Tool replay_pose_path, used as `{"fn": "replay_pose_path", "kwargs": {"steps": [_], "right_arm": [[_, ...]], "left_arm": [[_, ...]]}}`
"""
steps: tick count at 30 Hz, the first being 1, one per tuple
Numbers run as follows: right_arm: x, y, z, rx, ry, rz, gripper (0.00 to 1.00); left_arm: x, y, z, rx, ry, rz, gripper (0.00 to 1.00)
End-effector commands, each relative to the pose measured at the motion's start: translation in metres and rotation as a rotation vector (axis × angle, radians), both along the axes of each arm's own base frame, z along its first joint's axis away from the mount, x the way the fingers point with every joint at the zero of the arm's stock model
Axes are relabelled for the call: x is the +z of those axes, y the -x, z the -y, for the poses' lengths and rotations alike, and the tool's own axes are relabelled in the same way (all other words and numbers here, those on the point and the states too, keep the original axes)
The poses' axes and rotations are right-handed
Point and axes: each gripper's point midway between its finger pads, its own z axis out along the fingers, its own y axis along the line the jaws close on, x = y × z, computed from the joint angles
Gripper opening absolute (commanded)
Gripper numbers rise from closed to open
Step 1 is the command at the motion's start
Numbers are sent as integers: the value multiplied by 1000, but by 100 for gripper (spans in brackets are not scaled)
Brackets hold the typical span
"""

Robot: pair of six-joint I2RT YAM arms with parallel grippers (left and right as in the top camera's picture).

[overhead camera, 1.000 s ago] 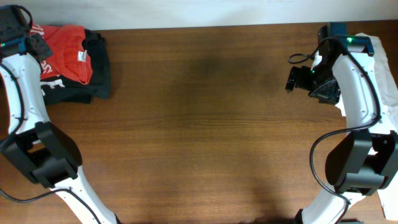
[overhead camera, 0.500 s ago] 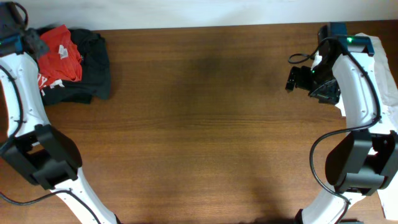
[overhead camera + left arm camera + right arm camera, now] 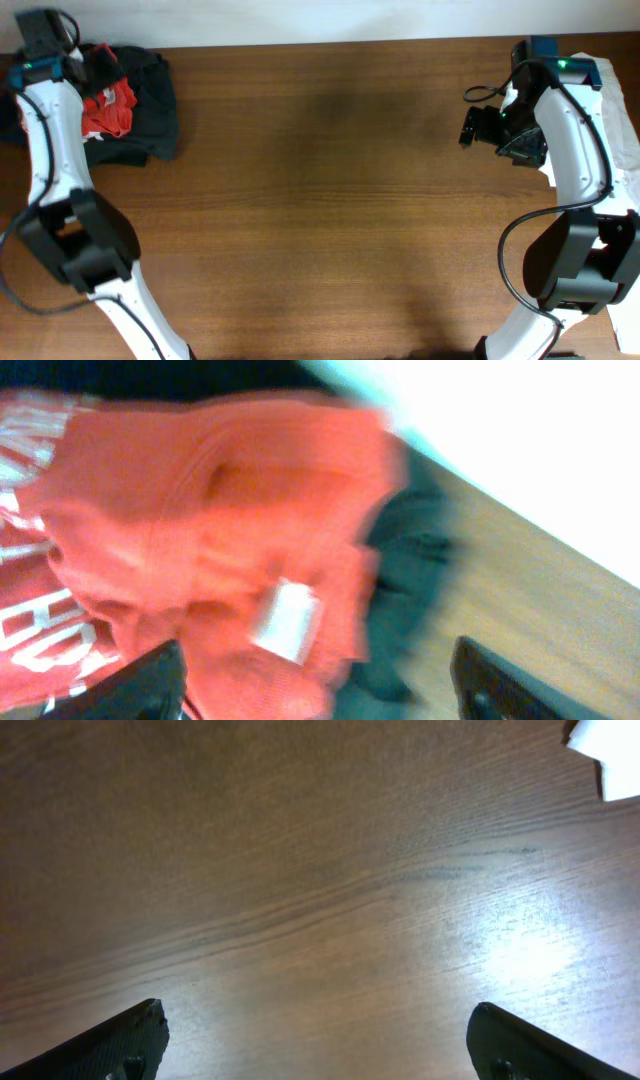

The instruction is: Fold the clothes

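Observation:
A red shirt [image 3: 107, 105] with white lettering lies crumpled on a black garment [image 3: 155, 100] at the table's far left corner. My left gripper [image 3: 100, 68] hovers just above that pile, open, with nothing between its fingers. In the left wrist view the red shirt [image 3: 200, 530] fills the left half of the frame, its white label [image 3: 285, 622] facing up and the black garment [image 3: 410, 560] beside it; the left gripper [image 3: 320, 685] is spread wide over them. My right gripper [image 3: 470, 125] hangs open above bare wood at the far right, and the right wrist view shows the same gripper [image 3: 315, 1040] holding nothing.
A white cloth [image 3: 625, 120] lies at the table's right edge, behind the right arm; its corner [image 3: 610, 750] shows in the right wrist view. The brown wooden table [image 3: 320, 200] stretches between the two arms. The table's far edge runs just behind the clothes pile.
The left gripper opened and let go of the red shirt, which dropped into a smaller heap on the black garment. The left arm swung slightly right. The right arm stayed still.

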Motion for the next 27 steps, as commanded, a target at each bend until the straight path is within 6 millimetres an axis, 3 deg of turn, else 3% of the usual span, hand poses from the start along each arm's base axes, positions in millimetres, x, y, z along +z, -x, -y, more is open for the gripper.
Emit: {"fn": "replay_pose_path", "kwargs": {"steps": [1, 3, 7, 10, 13, 19, 22, 27], "right_arm": [[9, -2, 2, -10, 4, 28, 99], [9, -2, 2, -10, 4, 28, 99], [9, -2, 2, -10, 4, 28, 99], [9, -2, 2, -10, 4, 28, 99], [9, -2, 2, -10, 4, 28, 99], [9, -2, 2, -10, 4, 28, 99], [9, -2, 2, -10, 4, 28, 99], [9, -2, 2, -10, 4, 28, 99]], "left_arm": [[132, 35, 92, -253, 175, 206, 95], [153, 67, 118, -293, 219, 177, 99], [172, 137, 156, -410, 197, 58, 99], [161, 181, 188, -500, 222, -90, 99], [148, 213, 241, -671, 230, -226, 99], [133, 252, 341, -962, 100, -334, 99], [128, 260, 353, -1005, 59, -356, 99], [128, 259, 351, -997, 42, -357, 99]]}}
